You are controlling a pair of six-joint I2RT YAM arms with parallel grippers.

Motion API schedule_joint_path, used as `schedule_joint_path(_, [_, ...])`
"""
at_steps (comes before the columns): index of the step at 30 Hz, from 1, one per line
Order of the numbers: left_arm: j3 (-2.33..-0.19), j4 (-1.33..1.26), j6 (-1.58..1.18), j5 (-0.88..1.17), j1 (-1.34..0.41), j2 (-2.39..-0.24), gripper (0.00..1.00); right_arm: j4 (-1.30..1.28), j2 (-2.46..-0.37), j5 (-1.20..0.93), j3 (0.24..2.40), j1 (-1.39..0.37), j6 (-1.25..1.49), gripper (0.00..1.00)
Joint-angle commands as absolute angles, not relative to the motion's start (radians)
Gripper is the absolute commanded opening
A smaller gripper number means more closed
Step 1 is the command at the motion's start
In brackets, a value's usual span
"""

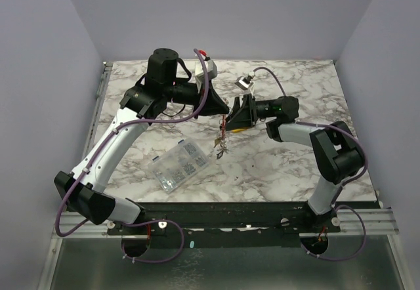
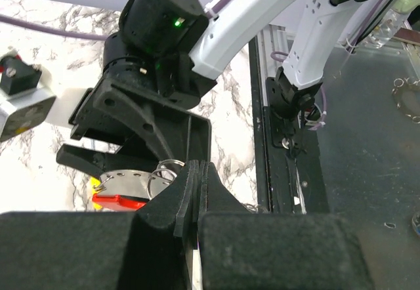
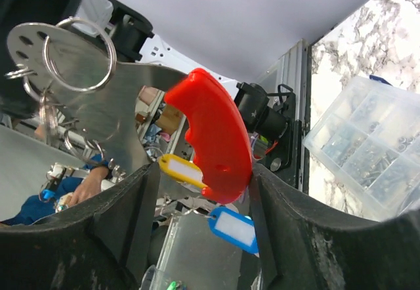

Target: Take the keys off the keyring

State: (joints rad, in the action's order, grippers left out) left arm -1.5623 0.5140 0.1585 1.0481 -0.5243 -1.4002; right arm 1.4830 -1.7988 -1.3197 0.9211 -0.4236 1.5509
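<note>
The setup is a marble worktop (image 1: pixel 295 165) enclosed by plain pale walls (image 1: pixel 223 14). Both arms reach to its centre and meet above it.

**Jaws**
- The left gripper (image 2: pixel 197 172) has its jaws together. They appear to pinch the metal edge of the keyring (image 3: pixel 213 139) next to a split ring (image 3: pixel 113 57). This grip carries the assembly clear of the worktop.
- The right gripper (image 3: pixel 203 172) has its jaws apart, one on each side of the keyring's red curved band. One finger touches the band. A gap shows at the other finger, so the band is not yet clamped.

**Position of the task items**
- The keyring sits between the two grippers, above the middle of the worktop.
- The grey perforated plate extends from the red band toward the left jaws.
- The keys (image 1: pixel 221 147) hang below the plate in a cluster.
- A yellow tag (image 3: pixel 184 170) lies just beside the red band, inside the right jaws' span. A blue tag (image 3: pixel 233 227) hangs lower.

**Progress**
- No key lies loose on the worktop in any view, so no key appears to have been removed.
- Judged stage: securing a two-handed hold. Every key has yet to be removed.

**Surroundings**
- A clear compartment box (image 1: pixel 180 165) rests on the worktop near the hanging keys, on the left arm's side.
</note>
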Motion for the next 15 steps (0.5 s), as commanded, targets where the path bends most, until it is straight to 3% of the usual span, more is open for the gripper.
schedule_joint_path(1, [-1.561,0.494,0.173,1.024,-0.506,-1.376,0.0,1.74,-1.72,-1.312,0.905,-0.425,1.533,0.62])
schedule_joint_path(15, [-1.491,0.494,0.21,0.952,-0.455,-1.337,0.0,1.74,-1.662,-1.32,0.906,-0.417,1.558,0.41])
